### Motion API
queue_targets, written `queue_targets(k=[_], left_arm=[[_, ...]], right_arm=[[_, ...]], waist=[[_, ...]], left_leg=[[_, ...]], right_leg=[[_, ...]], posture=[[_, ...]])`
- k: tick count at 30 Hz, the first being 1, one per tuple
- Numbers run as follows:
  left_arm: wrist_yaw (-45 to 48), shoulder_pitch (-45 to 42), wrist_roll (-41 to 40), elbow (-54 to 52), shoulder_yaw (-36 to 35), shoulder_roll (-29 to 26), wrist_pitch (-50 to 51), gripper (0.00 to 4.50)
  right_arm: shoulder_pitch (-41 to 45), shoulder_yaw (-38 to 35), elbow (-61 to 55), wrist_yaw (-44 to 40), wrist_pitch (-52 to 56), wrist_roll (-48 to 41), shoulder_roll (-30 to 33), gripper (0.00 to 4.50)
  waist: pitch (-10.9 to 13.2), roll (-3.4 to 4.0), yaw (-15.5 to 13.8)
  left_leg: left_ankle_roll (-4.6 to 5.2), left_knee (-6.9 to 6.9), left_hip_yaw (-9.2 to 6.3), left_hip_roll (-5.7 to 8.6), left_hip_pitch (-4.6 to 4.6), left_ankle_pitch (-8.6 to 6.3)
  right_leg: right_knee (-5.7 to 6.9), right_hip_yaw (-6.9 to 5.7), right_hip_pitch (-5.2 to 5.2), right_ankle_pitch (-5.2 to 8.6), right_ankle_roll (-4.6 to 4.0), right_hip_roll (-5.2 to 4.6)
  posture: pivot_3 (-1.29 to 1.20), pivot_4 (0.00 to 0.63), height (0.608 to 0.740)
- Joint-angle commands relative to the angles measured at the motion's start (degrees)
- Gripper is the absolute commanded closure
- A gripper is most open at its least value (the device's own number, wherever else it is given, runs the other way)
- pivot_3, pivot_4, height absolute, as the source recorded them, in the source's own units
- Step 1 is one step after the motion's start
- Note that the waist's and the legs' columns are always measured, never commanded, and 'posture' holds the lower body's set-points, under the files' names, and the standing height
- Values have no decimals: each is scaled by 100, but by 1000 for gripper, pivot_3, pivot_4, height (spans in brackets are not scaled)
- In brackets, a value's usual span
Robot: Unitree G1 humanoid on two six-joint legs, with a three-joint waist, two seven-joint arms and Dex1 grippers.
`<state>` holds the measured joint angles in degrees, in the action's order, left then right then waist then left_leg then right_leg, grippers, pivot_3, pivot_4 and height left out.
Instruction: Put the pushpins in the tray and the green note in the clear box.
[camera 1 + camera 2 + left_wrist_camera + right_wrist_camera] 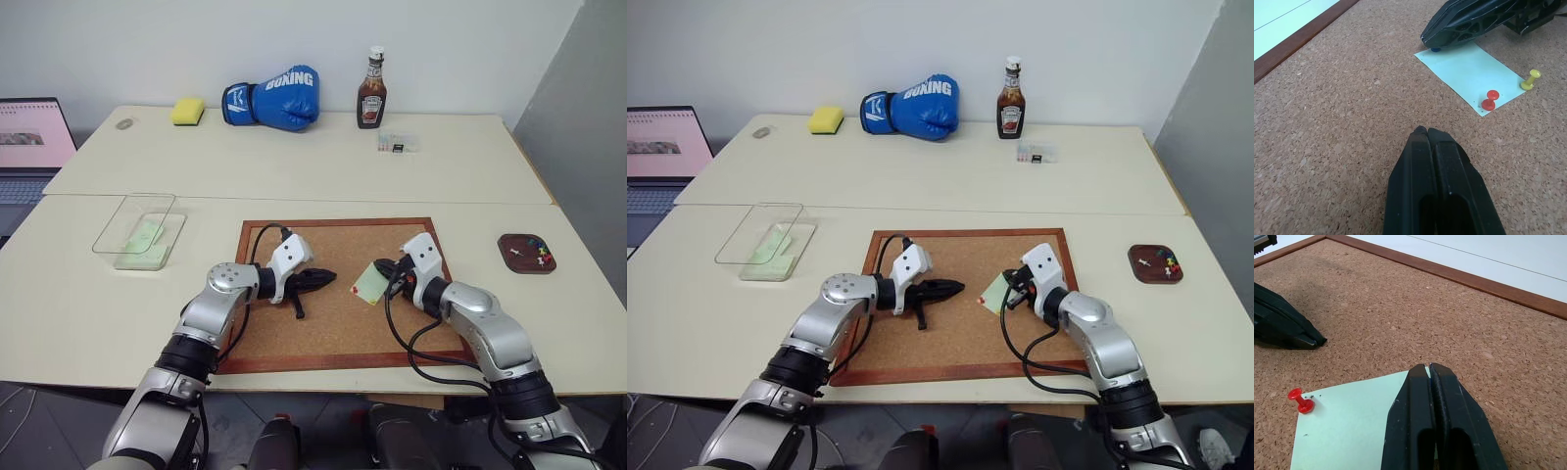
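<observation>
Right gripper (1429,369) sits clenched on the blue pushpin (1436,49) at the green note's (1474,73) corner, left gripper (1426,131) clenched empty nearby

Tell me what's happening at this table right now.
A two-armed robot is clearing a corkboard. Its right end effector is shut at a blue pin on the edge of a green note, which also carries a red pin and a yellow pin. The left end effector is shut, holding nothing. Some pins already lie in the tray.
</observation>
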<state>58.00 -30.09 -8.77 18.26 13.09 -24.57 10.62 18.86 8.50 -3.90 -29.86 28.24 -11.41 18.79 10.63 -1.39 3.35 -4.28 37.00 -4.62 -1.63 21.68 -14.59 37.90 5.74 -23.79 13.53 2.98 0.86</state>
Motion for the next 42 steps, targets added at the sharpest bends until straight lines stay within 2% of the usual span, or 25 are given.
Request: queue_targets(k=[1,12,17,23,30,37,42], left_arm=[[-60,66,245,69,128,-50,85,4500],[0,-5,281,132,159,-19,101,4500],[60,-6,249,78,175,-9,153,4500],[126,28,241,56,200,-25,179,4500],[173,0,252,76,196,-5,175,4500],[168,-45,257,81,168,5,147,4500],[161,114,223,-107,137,-56,201,4500]], right_arm=[[74,-249,-764,-114,78,-349,-34,4447],[-13,-530,-1678,71,668,-608,217,4447],[42,-1219,-1731,577,896,-560,344,4447],[169,-2151,-721,1488,701,113,909,4447],[787,-2959,981,1789,463,6,1190,4447],[1335,-3120,2412,1764,193,25,1369,4447],[1356,-3136,2807,1713,379,-104,1293,4447]], waist=[[0,0,0],[1,1,-2],[0,1,-6],[0,1,-8],[1,7,1],[-1,10,7],[1,15,12]], left_leg=[[0,0,0,0,0,0],[0,1,-2,0,3,0],[0,0,-3,0,6,0],[0,-2,-2,2,9,0],[1,-5,2,5,7,0],[1,-6,2,6,7,0],[2,-8,3,7,12,-1]], right_leg=[[0,0,0,0,0,0],[-5,-1,-1,11,-19,0],[-7,-1,-2,12,-19,0],[-14,0,-2,11,-19,-1],[-14,6,-2,9,-14,-3],[-15,7,0,2,-3,-2],[-20,8,-1,0,1,-3]], posture=[[0,150,740],[0,150,740],[0,150,740],[0,150,740],[0,150,740],[0,150,740],[0,150,740]])
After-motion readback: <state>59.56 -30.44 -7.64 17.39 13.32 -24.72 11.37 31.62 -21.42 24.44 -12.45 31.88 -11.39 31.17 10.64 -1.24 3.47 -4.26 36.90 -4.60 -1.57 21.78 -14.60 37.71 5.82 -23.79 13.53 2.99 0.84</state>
